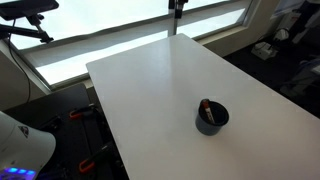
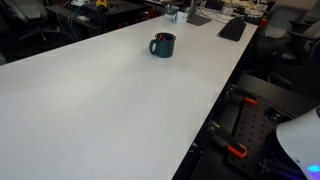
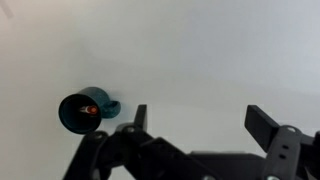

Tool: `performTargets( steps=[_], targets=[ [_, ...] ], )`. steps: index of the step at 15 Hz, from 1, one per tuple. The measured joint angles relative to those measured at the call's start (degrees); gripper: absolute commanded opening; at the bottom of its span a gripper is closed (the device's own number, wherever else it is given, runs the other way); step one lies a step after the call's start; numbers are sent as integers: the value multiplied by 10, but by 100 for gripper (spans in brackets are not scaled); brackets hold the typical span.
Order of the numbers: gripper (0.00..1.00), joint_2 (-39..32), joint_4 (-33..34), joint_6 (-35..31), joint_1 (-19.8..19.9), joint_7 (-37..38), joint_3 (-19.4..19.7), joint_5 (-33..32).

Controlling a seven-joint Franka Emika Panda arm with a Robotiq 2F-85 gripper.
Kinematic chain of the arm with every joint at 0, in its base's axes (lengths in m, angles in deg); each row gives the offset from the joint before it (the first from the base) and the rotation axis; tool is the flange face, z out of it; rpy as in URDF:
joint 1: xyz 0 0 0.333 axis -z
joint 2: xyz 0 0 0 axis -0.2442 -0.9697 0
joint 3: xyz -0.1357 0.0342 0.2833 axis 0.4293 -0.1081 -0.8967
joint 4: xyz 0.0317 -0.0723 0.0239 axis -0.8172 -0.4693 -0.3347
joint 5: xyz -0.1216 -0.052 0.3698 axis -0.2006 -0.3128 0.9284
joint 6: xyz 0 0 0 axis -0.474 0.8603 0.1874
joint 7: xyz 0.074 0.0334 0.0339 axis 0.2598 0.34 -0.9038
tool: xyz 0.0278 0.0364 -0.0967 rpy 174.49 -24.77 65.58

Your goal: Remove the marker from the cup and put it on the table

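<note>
One dark round cup holding one red-tipped marker is seen on the white table. The claw is spread apart.

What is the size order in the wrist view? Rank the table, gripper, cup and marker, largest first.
1. table, fills most of the frame.
2. gripper, inflated by nearness to the camera.
3. cup.
4. marker, only its red end showing in the cup.

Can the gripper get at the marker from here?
Likely yes: the gripper is open over the table, the marker sits in the open mouth of the cup, and nothing lies between them. The cup sits off to one side.
</note>
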Motion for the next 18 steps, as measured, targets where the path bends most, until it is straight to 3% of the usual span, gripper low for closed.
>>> performTargets(
  steps=[7,13,18],
  targets=[
    [100,-93,99,25,42,46,74,93],
    [100,-133,107,35,89,66,107,187],
    [100,-156,107,35,106,65,118,206]
  ],
)
